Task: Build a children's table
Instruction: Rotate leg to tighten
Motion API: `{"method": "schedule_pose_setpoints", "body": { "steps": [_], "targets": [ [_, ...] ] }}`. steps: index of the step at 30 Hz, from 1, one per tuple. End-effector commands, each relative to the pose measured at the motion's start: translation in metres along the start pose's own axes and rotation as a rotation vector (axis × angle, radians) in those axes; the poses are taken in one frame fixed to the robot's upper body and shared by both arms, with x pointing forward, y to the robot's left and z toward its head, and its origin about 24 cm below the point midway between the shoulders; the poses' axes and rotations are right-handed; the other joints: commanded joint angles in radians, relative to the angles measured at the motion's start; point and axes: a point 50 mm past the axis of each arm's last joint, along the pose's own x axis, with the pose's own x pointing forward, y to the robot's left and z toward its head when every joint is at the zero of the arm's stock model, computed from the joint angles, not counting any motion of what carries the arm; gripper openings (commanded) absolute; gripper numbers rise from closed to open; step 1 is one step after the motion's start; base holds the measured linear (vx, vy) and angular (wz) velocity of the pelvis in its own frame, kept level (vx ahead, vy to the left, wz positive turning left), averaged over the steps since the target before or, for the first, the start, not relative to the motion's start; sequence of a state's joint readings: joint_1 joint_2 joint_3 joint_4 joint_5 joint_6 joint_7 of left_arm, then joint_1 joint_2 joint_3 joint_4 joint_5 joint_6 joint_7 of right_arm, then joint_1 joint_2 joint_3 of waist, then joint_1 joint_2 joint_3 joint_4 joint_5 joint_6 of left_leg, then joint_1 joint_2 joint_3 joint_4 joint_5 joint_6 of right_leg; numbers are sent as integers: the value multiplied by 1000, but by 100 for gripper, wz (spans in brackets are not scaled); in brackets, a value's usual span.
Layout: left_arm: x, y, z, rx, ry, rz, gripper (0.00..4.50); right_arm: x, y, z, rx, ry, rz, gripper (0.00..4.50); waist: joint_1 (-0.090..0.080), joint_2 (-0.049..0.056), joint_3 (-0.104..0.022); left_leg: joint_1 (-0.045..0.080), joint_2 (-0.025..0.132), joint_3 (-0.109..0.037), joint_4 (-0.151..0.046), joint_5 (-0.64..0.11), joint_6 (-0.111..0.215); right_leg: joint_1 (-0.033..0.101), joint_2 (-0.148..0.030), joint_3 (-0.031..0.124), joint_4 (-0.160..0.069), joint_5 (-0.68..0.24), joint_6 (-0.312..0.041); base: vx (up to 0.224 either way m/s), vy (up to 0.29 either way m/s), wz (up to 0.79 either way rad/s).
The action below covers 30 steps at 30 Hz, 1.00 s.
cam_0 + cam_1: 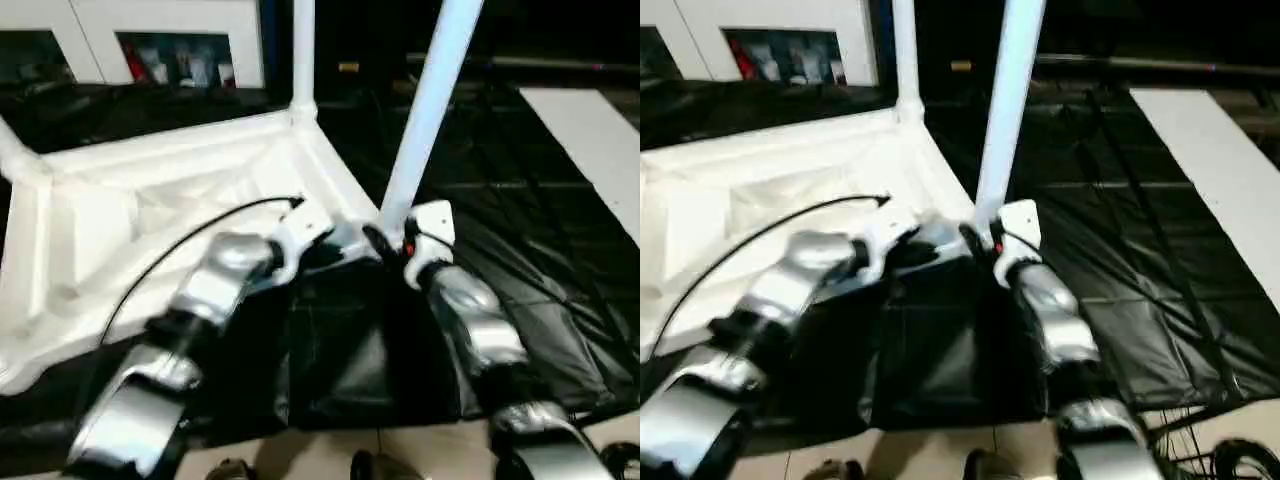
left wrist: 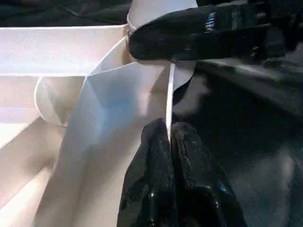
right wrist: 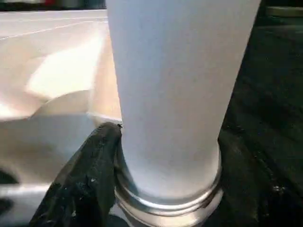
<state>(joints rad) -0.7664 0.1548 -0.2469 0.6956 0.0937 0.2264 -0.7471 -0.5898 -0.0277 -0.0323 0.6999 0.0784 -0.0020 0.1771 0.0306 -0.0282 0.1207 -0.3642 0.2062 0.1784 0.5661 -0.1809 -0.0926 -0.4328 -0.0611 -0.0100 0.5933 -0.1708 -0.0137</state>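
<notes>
R end effector (image 1: 392,243) grips leg (image 1: 428,110) base — L end effector (image 2: 169,142) pinches tabletop (image 1: 150,220) rim.

The near leg (image 1: 425,110) runs off the top edge; its socket (behind both grippers) is hidden in the eye views.

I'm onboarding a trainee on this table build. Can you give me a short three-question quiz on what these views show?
1. True or false: the right end effector is closed around a white leg.
2. What does the left end effector pinch?
A. the tabletop's thin rim
B. a cable
C. the black sheet
3. Fill in: the tabletop lies with its ribbed ____ facing up.

Key: 1 true; 2 A; 3 underside.
</notes>
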Motion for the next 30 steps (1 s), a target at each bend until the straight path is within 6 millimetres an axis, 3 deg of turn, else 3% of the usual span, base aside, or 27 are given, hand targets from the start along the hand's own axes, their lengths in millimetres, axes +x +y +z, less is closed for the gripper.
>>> {"method": "schedule_pose_setpoints", "body": {
  "steps": [1,3,7,8,10,12,17,21,24,26,30],
  "targets": [
    [12,-8,-25,-76,115,99,0,1,33,-30,49,141,31,267,-3,-3,-50,9,4,5,-71,-271,12,34,-47,29,-89,-377,-125,0,0,0],
    [16,-10,-24,-60,122,95,0,3,52,-26,-36,108,125,267,-5,-3,-50,5,4,3,-74,-273,9,37,-46,27,-87,-356,-127,0,0,0],
    [15,-11,-25,-48,119,77,0,1,58,-22,48,65,200,267,-2,-9,-47,3,6,2,-77,-299,23,37,-47,26,-90,-371,-114,0,0,0],
    [13,-10,-26,-44,119,74,0,0,54,-19,86,47,199,267,-1,-8,-47,3,6,1,-78,-304,24,37,-48,27,-91,-379,-111,0,0,0],
    [10,-8,-28,-47,114,66,0,-1,44,-15,124,17,182,323,2,-10,-51,6,9,3,-76,-289,33,35,-48,29,-90,-348,-117,0,0,0],
    [7,-7,-30,-38,101,41,0,-2,33,-12,91,-11,186,339,-1,-10,-47,-7,7,0,-80,-279,39,43,-47,25,-86,-330,-125,0,0,0],
    [-4,-6,-34,-31,80,-39,0,-11,16,-4,15,-51,298,386,-9,-10,-47,-10,8,-2,-80,-262,42,45,-51,26,-90,-351,-128,0,0,0],
    [-15,-10,-42,-22,76,-138,0,-25,7,0,-72,-60,466,396,-14,-11,-47,-14,10,1,-76,-222,69,51,-51,27,-84,-272,-166,0,0,0],
    [-38,-18,-49,30,27,-346,0,-43,-12,6,-178,-47,643,396,-16,-14,-47,-14,10,2,-71,-193,87,59,-49,27,-79,-231,-190,0,0,0],
    [-45,-21,-50,23,27,-403,0,-48,-18,8,-196,-36,689,396,-19,-7,-45,-7,13,8,-70,-174,102,52,-47,29,-73,-172,-225,26,-5,1],
    [-65,-24,-53,31,42,-514,0,-59,-25,12,-254,4,813,396,-14,1,-45,0,19,10,-68,-119,122,53,-45,27,-60,-71,-261,0,0,0]
  ]
}}
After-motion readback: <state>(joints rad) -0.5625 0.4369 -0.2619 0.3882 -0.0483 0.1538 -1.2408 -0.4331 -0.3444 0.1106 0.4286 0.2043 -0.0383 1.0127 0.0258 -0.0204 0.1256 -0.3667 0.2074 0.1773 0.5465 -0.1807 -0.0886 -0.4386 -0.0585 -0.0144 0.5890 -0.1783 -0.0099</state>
